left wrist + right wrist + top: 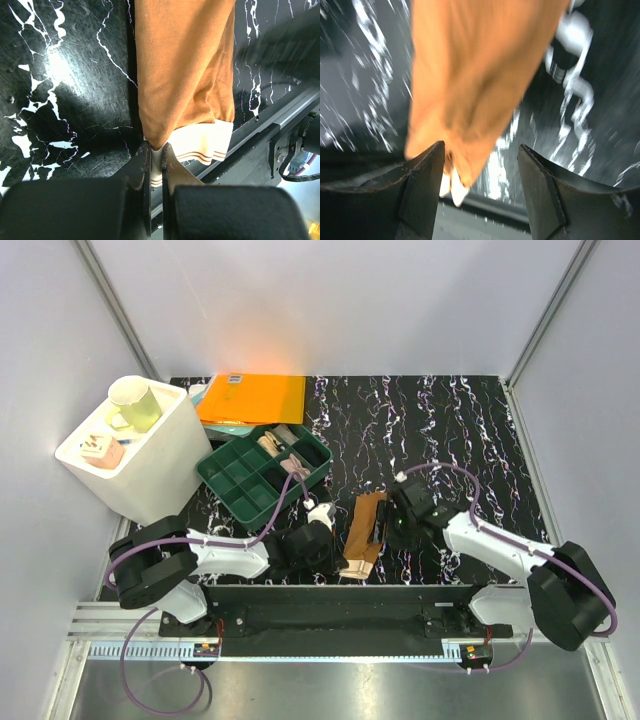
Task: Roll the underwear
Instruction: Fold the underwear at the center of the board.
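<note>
The brown underwear (365, 530) lies folded into a long narrow strip on the black marbled mat, its pale waistband (210, 142) at the near edge. My left gripper (156, 160) is shut on a corner of that waistband, pinching the cloth between its fingers. In the top view this left gripper (322, 532) sits just left of the strip. My right gripper (482, 155) stands open, with the blurred brown underwear (475, 75) against its left finger and free of the right one. From above, the right gripper (392, 525) is at the strip's right side.
A green compartment tray (262, 472) stands behind the left gripper, with an orange folder (252, 398) further back. A white bin (160, 475) holding a cup is at the far left. The black front rail (340, 600) runs just below the waistband.
</note>
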Motion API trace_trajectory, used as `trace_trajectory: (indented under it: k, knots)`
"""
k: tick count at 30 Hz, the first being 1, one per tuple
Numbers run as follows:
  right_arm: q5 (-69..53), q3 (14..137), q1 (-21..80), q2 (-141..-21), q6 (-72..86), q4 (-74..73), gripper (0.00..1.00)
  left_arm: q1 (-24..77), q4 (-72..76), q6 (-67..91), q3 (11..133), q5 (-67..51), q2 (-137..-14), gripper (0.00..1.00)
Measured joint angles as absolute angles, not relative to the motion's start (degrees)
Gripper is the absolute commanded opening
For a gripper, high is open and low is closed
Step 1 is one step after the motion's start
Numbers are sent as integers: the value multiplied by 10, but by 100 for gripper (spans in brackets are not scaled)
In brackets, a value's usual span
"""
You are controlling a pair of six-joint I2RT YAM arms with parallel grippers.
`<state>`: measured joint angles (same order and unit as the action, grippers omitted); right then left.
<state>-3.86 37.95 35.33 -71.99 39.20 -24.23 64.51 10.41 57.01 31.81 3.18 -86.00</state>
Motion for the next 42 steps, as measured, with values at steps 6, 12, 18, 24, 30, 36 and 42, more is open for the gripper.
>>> trace_trajectory:
  k: [6, 12, 18, 24, 30, 36, 42]
  knots:
    - [-58, 312, 392, -679, 473, -227, 68, 645, 104, 570, 318, 32, -860, 0]
    - [-71, 302, 406, -677, 514, -185, 69, 645, 104, 570, 318, 32, -860, 0]
    - [-73, 298, 416, -691, 530, -152, 65, 646, 104, 570, 318, 32, -860, 0]
    - [-82, 284, 423, -705, 540, -143, 33, 646, 104, 570, 318, 32, -860, 0]
    - [-82, 271, 425, -707, 546, -137, 8, 649, 104, 570, 318, 32, -860, 1]
    - [-86, 272, 425, -730, 543, -117, 0, 650, 91, 575, 316, 32, -849, 43]
    - [-90, 270, 425, -740, 542, -96, 0, 646, 87, 590, 283, 32, -803, 57]
